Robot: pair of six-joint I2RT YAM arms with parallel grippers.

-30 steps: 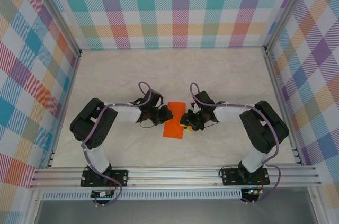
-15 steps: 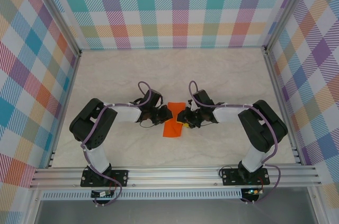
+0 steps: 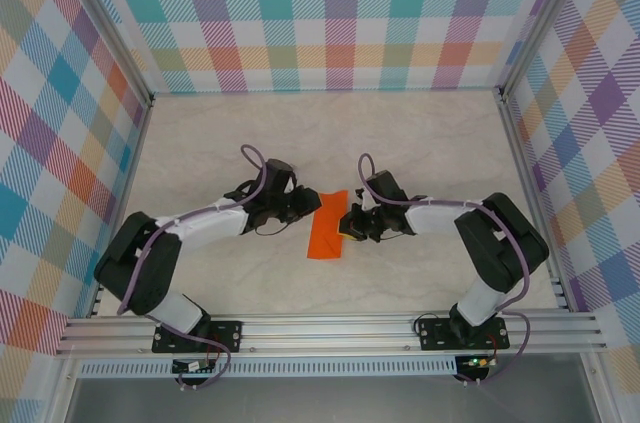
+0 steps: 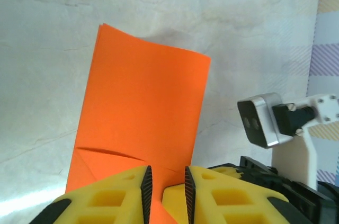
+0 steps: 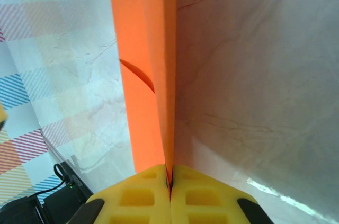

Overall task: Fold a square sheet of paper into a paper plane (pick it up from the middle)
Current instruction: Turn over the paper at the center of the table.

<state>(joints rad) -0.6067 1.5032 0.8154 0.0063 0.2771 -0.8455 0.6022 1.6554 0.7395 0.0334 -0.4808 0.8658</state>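
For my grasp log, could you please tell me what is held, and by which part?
The right gripper pinches the orange paper by its right edge; the left gripper is part open and empty above the paper.

Viewed from high above and behind, looking down over the whole bench [image 3: 400,133]. Viewed also from each wrist, very close, facing past yellow fingers [image 4: 106,203] onto the orange paper [image 3: 326,233], common to all three.

From up top I'm seeing the orange paper [image 3: 326,229] mid-frame on the marble table [image 3: 420,133], left gripper [image 3: 309,206] at its upper-left edge, right gripper [image 3: 346,224] on its right edge.
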